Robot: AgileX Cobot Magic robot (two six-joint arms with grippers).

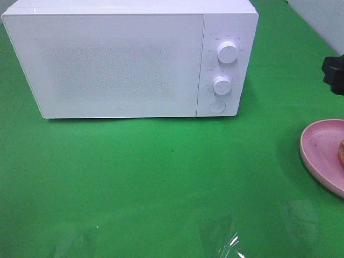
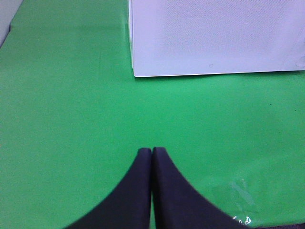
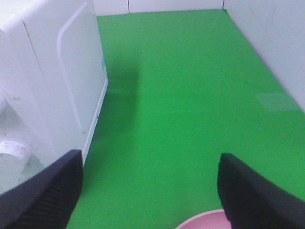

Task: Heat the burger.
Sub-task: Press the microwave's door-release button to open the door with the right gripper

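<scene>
Hardly begun, I judge: the microwave (image 1: 118, 59) is shut, the burger (image 1: 342, 153) sits on its pink plate (image 1: 320, 150) at the table's (image 1: 161, 172) right edge, my right pincer (image 3: 148, 160) hangs spread and empty nearby, my left pincer (image 2: 151, 151) pressed together on nothing, so opening, loading and heating remain.

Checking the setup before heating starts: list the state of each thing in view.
microwave: door shut, upright on the green table.
pink plate: flat on the table, right of the microwave.
burger: on the plate, mostly cut off by the frame edge.
left gripper: shut, empty.
right gripper: open, empty.
</scene>
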